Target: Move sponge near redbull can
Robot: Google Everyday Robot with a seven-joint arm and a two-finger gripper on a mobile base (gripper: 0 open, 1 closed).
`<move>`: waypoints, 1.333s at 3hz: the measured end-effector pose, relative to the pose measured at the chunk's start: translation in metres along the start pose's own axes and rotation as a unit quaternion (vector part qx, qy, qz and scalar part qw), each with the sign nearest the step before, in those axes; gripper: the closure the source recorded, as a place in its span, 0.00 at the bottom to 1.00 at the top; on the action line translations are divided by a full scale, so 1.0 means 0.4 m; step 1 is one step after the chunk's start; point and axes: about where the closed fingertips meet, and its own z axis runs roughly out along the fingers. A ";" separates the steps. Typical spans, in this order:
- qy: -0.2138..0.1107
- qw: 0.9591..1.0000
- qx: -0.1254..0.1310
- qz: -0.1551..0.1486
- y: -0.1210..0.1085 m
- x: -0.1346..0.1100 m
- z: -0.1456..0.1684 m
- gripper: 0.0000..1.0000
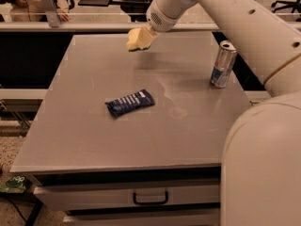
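Note:
My gripper (139,37) hangs from the white arm over the far middle of the grey table (84,140). It is shut on the pale yellow sponge (135,41), which is held just above the tabletop. The redbull can (223,64), slim, silver and blue with a silver top, stands upright near the table's right edge. The can is to the right of the sponge and nearer the camera, with a wide gap between them.
A dark blue snack wrapper (130,102) lies flat in the middle of the table. My white arm and body (263,164) fill the right side of the view. A drawer with a handle (150,199) sits below the table's front edge. A railing runs behind the table.

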 end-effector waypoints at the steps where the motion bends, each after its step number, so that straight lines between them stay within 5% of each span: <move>1: 0.034 0.999 0.006 0.009 -0.003 0.075 -0.067 1.00; 4: 0.117 0.991 0.013 0.059 -0.024 0.283 -0.153 1.00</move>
